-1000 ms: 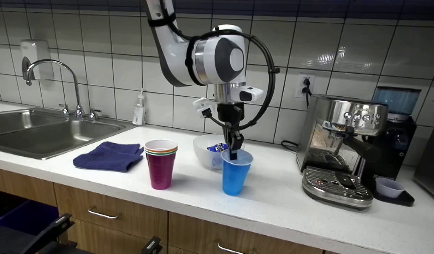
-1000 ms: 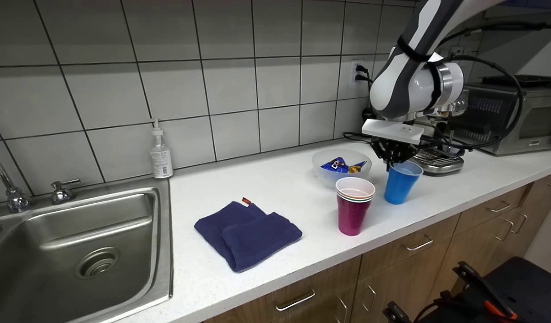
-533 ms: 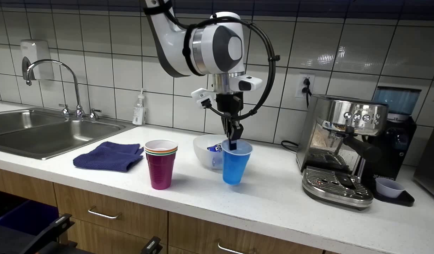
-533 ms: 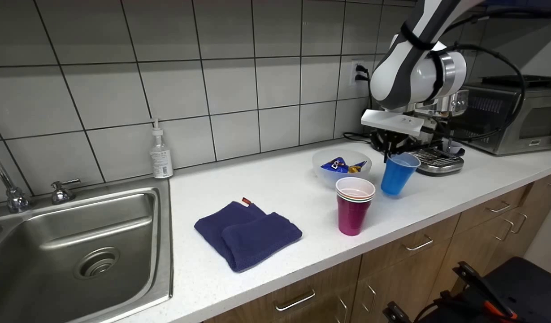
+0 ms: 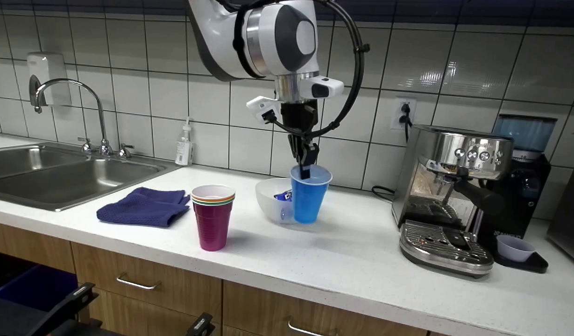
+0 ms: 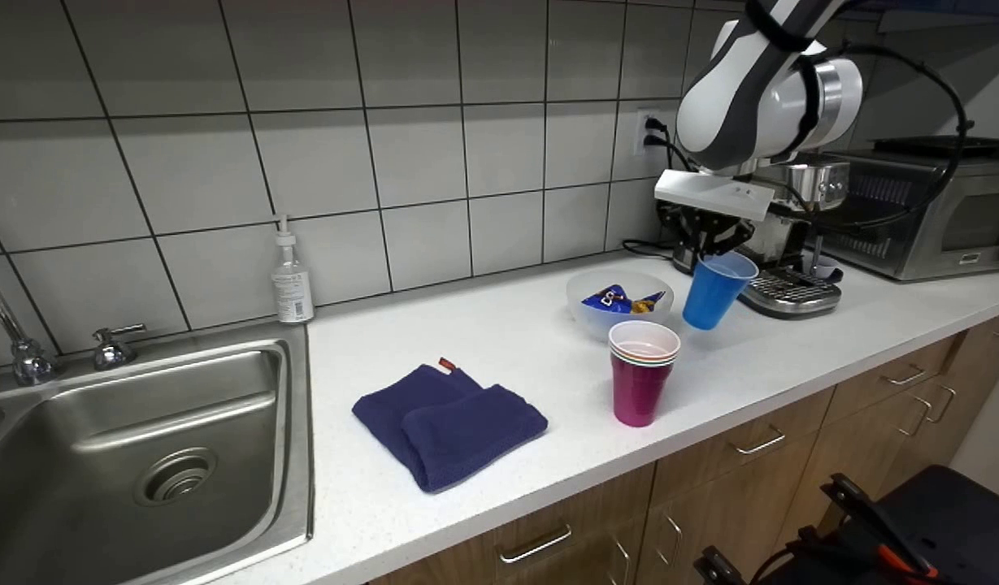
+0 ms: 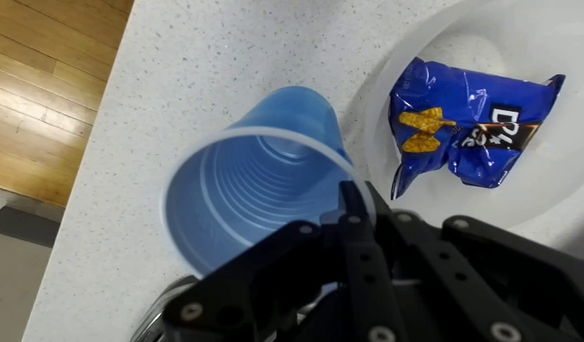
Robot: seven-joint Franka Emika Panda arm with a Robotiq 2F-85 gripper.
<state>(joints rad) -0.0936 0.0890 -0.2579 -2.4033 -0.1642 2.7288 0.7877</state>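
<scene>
And the blue cup [image 5: 310, 200] hangs clear of the counter [image 5: 361, 261], tipped to one side, near the bowl [image 5: 268, 205]! The pincer [image 7: 367, 199] is pinched nearly together over the rim, one side inside the cup, one outside, and that's all that holds it. A one-spot grip like this could let the cup swing or twist, so smooth, unhurried travel looks the right call, with a firm squeeze that doesn't crease the thin wall. Mind the bowl's edge too: a touch more height and sideways room would guard against a knock. The arm [image 5: 268, 42] slants in from above, bends at the wrist, and points the pincer almost straight down.
</scene>
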